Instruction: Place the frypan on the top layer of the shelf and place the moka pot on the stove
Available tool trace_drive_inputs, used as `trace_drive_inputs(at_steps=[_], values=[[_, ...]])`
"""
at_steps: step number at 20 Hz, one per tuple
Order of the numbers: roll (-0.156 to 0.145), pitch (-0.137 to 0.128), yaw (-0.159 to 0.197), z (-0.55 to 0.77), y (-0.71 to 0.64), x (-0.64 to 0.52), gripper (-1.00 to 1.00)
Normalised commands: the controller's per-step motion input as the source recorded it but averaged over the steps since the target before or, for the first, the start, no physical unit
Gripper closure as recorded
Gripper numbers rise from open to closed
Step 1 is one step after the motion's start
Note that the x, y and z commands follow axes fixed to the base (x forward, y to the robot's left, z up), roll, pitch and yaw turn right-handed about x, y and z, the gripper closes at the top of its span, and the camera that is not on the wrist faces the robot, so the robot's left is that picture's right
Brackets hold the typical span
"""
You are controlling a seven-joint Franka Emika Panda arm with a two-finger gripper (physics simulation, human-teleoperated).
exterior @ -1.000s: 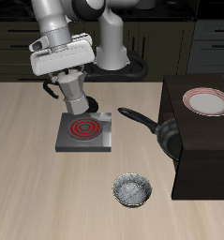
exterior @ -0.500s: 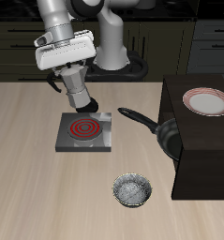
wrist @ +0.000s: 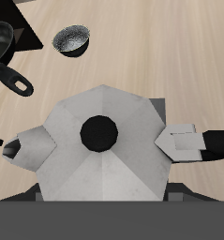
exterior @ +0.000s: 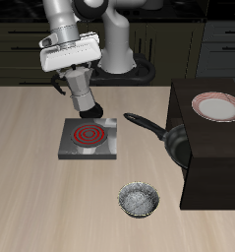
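Above the stove [exterior: 88,139], far edge, the moka pot [exterior: 82,96] hangs directly under the gripper [exterior: 74,79], apparently clamped by it; finger opening hidden. Risk: release off-centre, pot tips off the plate's rim. Frypan [exterior: 174,143] sits partly inside the shelf [exterior: 212,157], not on top.

One moka pot [exterior: 83,96], one frypan [exterior: 174,144], one stove [exterior: 88,138] and one shelf [exterior: 209,157]. Also one white plate [exterior: 217,106] and one small silvery bowl [exterior: 140,201].
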Motion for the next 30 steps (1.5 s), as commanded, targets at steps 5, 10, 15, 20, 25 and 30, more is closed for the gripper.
trace_drive_inputs(at_steps=[5,10,15,20,25,30], values=[[-0.002,-0.006,-0.005,-0.13,0.0,-0.02,1.0],[0.013,-0.017,0.007,-0.12,-0.01,0.05,1.0],[-0.007,-0.008,-0.008,0.02,-0.06,0.11,1.0],[0.01,-0.024,0.012,0.0,-0.02,0.08,1.0],[0.013,0.003,0.018,-0.14,0.02,0.13,1.0],[0.019,-0.002,0.035,-0.15,0.04,0.01,1.0]])
